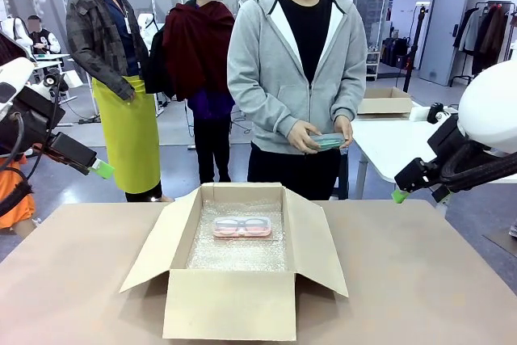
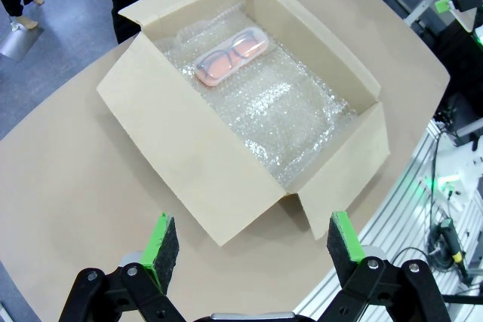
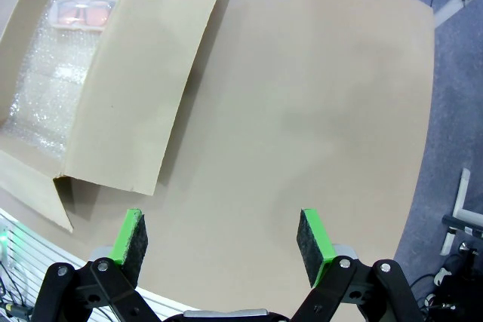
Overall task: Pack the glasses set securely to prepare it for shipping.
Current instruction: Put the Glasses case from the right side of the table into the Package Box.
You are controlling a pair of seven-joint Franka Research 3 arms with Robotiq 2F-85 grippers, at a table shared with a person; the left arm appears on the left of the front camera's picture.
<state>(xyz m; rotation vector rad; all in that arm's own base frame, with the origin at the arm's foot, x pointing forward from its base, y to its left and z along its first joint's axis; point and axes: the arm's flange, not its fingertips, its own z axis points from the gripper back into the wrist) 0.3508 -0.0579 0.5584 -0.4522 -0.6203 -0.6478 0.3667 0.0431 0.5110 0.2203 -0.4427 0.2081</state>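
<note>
The left gripper (image 2: 253,237) hangs raised over the table's (image 1: 420,280) left side. Its jaws are wide apart and empty, and it is angled down toward the open box (image 2: 189,148). The right gripper (image 3: 221,233) is also spread and empty, and hangs above bare tabletop right of the box. Both arms sit back at the sides. The pink case (image 1: 241,229) lies flat on bubble wrap (image 2: 287,111) in the box's far half. Across the table, a person holds the mint case (image 1: 327,140) in both hands (image 1: 303,136) at waist height.

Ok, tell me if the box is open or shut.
Open: the box has its flaps splayed outward, with the pink case on bubble wrap inside.
</note>
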